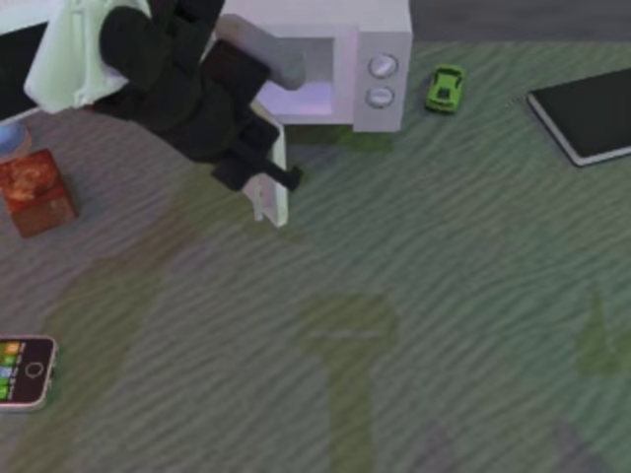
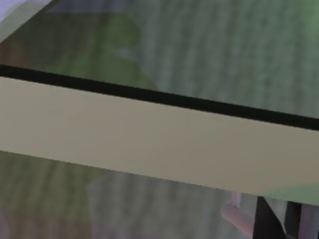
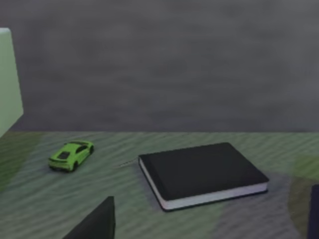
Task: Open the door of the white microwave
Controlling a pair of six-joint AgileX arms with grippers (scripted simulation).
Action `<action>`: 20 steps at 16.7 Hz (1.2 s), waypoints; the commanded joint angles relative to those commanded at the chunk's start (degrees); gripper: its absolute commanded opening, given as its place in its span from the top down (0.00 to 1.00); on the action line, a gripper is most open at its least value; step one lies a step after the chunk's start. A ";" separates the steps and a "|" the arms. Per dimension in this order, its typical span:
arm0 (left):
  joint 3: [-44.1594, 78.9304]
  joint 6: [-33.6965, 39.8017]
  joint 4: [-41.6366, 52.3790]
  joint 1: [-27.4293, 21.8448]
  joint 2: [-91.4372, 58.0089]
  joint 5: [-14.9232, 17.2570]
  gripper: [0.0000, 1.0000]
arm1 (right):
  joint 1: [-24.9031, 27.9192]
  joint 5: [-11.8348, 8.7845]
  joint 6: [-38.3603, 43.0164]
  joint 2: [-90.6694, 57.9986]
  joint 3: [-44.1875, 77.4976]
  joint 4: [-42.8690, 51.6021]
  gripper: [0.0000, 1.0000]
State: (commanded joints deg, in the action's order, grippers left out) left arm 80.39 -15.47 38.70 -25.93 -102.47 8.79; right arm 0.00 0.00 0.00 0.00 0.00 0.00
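The white microwave (image 1: 380,39) stands at the table's back, left of centre, with two round knobs on its right side. Its door (image 1: 279,202) is swung out towards the front, seen edge-on, and the lit cavity shows behind it. My left gripper (image 1: 271,175) is shut on the door's outer edge. In the left wrist view the door (image 2: 149,134) fills the picture as a pale band, with a dark finger (image 2: 269,224) beside a pinkish handle. My right gripper (image 3: 204,221) is outside the top view; its fingers (image 3: 94,224) stand wide apart, holding nothing.
A green toy car (image 1: 446,88) sits just right of the microwave, and a black book (image 1: 584,115) lies at the back right. A reddish-brown block (image 1: 37,190) stands at the left, and a phone (image 1: 25,371) lies at the front left edge.
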 joint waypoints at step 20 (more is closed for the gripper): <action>-2.50 -10.34 1.89 4.02 2.29 5.46 1.00 | 0.00 0.00 0.00 0.00 0.00 0.00 0.00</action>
State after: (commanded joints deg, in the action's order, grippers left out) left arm 77.89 -25.81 40.59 -21.91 -100.17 14.25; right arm 0.00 0.00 0.00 0.00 0.00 0.00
